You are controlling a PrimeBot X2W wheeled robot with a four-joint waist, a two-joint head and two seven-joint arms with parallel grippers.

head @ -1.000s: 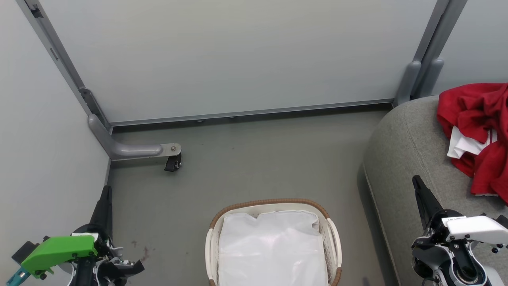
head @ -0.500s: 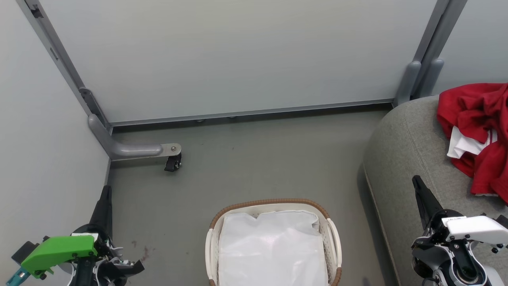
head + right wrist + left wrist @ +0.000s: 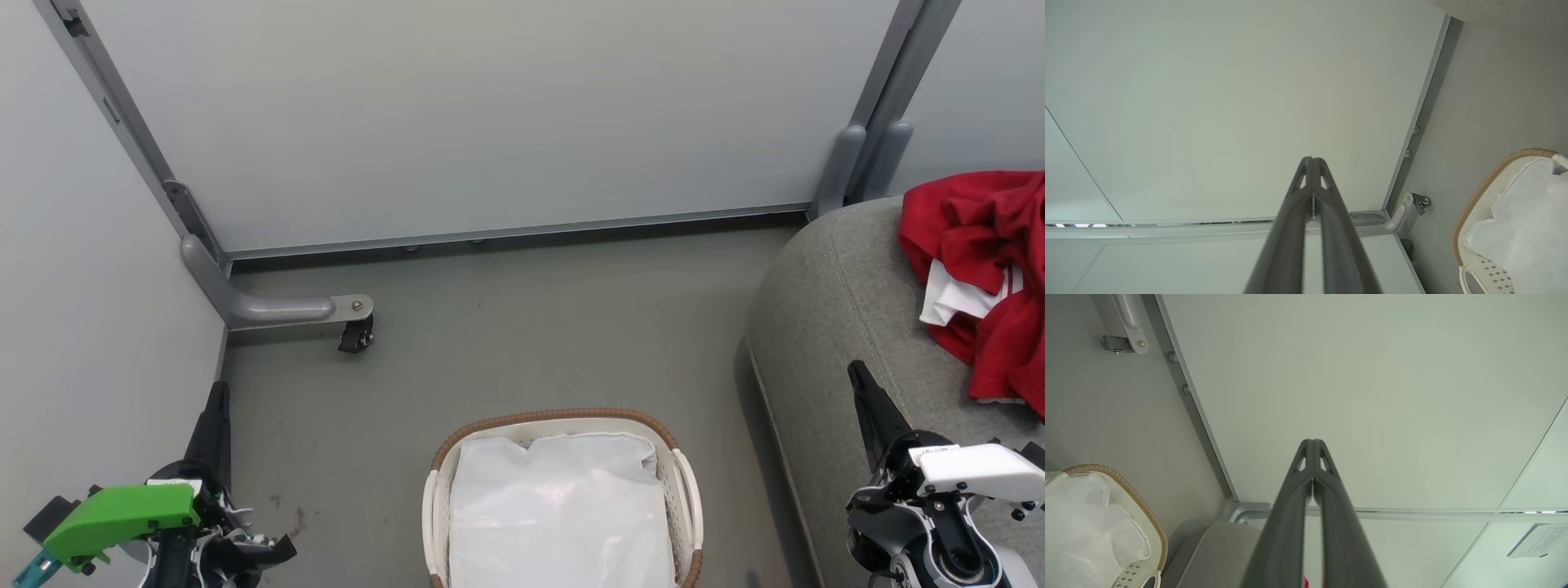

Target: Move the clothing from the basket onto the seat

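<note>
The red clothes (image 3: 984,253) lie in a crumpled heap on the grey sofa (image 3: 833,327), at the right edge of the head view. A white part with red and white stripes (image 3: 955,298) peeks out of the heap. The edge of that view cuts off the heap's far side.

The laundry basket (image 3: 563,416) stands on the grey floor (image 3: 531,327), near the sofa and on its left. It has a brown woven rim and white handles. A thin white liner sheet (image 3: 563,506) covers the inside of the basket.

The left gripper (image 3: 218,392) hangs low on the left, over the floor, well apart from the basket. Its two long dark fingers (image 3: 1290,506) are pressed together at the tips in the left wrist view, and they hold nothing. A green part (image 3: 114,516) sits on that arm.

The right gripper (image 3: 856,369) hangs low on the right, over the front of the sofa and apart from the red clothes. In the right wrist view its fingers (image 3: 1290,216) are also pressed together at the tips, with nothing between them. A white part (image 3: 976,472) sits on that arm.

Behind the floor stands a pale grey wall panel (image 3: 490,122). A bent metal foot (image 3: 269,309) with a small black wheel (image 3: 357,336) rests on the floor by the left wall
</note>
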